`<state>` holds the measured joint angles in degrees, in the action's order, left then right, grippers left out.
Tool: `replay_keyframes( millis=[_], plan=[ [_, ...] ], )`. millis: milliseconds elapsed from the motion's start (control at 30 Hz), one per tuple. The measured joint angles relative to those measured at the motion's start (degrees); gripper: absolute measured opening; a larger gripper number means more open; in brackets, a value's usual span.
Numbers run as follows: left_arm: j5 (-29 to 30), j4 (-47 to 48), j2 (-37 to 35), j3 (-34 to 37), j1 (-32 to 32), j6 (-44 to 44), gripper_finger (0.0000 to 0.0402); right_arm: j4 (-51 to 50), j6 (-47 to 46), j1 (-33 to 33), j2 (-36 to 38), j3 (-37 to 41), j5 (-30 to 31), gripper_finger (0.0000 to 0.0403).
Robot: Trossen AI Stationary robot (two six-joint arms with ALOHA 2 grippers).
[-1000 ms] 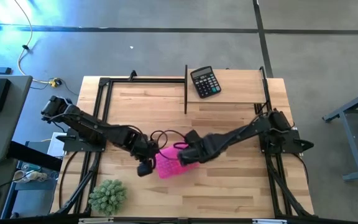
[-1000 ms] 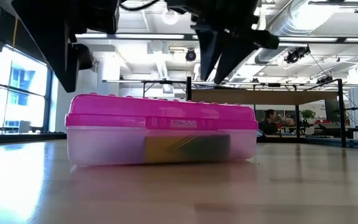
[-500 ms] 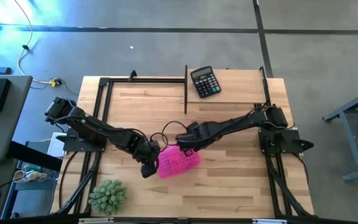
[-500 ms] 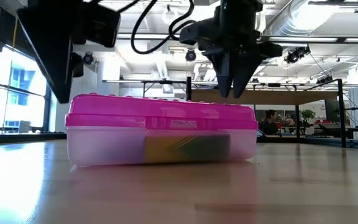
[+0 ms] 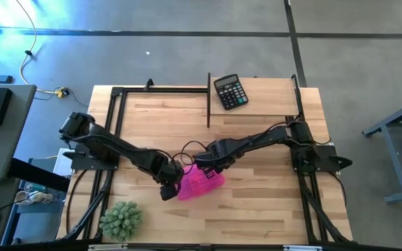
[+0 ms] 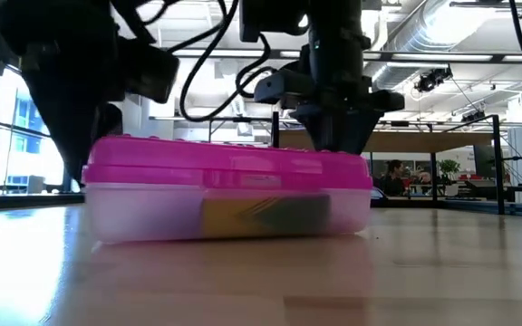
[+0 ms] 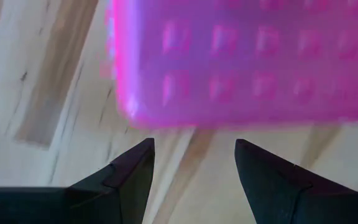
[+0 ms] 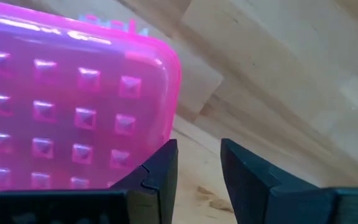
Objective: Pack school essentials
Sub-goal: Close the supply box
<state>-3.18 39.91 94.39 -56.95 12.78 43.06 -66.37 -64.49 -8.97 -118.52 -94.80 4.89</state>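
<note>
Two grippers flanked the pink pencil case (image 5: 199, 183). Left gripper (image 5: 167, 187), fingers parted and holding nothing, was just beside the case's end nearest the spiky plant (image 5: 121, 219), moving down. Right gripper (image 5: 202, 163), narrowly open and empty, hung at the case's edge facing the calculator (image 5: 229, 91), moving down beside it. Yellow-green contents (image 6: 265, 214) showed through the case's clear base on the desk (image 5: 257, 202).
</note>
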Motion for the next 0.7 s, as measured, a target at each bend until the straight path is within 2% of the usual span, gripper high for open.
replay_keyframes(
  millis=[167,700],
  plan=[
    [1.26,-0.67,2.62,-0.11,-1.21,-2.25,0.0211,-0.63,-2.83,-0.90,0.11,0.02,-1.02,0.0114],
    [2.21,0.64,2.77,-0.11,-7.94,-9.91,0.0211,-0.68,-13.40,-6.35,0.43,0.04,-5.89,0.0114]
  ],
)
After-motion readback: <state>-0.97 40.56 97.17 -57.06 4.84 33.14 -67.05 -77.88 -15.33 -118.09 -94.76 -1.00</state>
